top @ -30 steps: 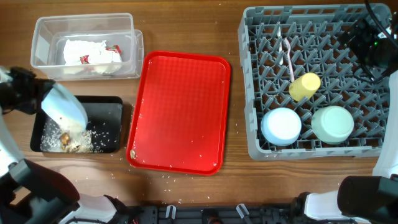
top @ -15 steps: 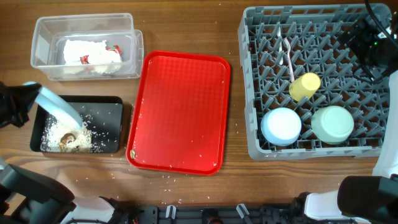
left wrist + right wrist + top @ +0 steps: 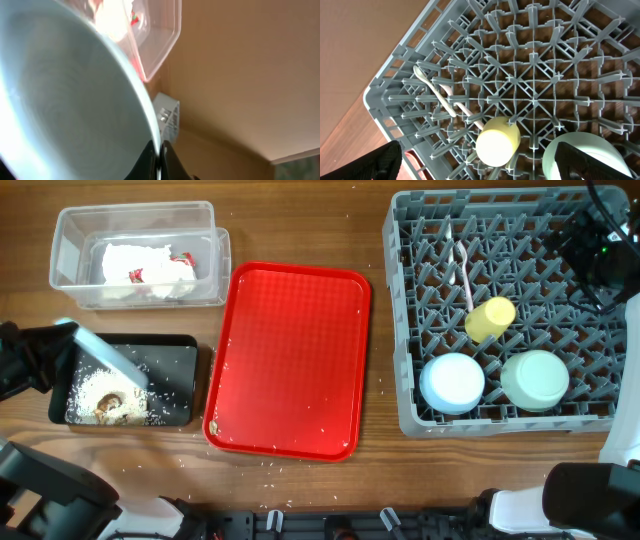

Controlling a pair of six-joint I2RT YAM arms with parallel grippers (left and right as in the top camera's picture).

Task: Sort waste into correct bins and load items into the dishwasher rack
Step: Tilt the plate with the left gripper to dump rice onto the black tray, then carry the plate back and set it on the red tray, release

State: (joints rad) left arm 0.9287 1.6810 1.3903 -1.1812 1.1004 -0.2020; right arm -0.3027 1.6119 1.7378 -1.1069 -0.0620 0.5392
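Observation:
My left gripper (image 3: pixel 52 352) is shut on the rim of the light blue plate (image 3: pixel 110 360). It holds the plate steeply tilted over the black tray (image 3: pixel 170 350), one of the bins. Brown food scraps and rice (image 3: pixel 108 402) lie in that tray. In the left wrist view the plate (image 3: pixel 65 100) fills the left side, its edge pinched by my left gripper (image 3: pixel 160 157). The clear tub (image 3: pixel 135 225) holds crumpled napkins (image 3: pixel 148 265). The dishwasher rack (image 3: pixel 500 420) carries a yellow cup (image 3: pixel 490 318), a light blue bowl (image 3: pixel 452 383), a mint bowl (image 3: pixel 535 378) and white cutlery (image 3: pixel 463 275). My right gripper (image 3: pixel 585 245) hangs open above the rack's far right.
A flat red serving tray (image 3: pixel 290 360) lies between the bins and the rack, with a few crumbs on it. Rice grains are scattered on the wooden table near its front edge. In the right wrist view the cup (image 3: pixel 497 141) and mint bowl (image 3: pixel 580 155) sit below the open fingers.
The plate has tipped somewhat further and shifted slightly over the black tray. More scraps and rice now lie heaped in the tray. The right arm has not moved.

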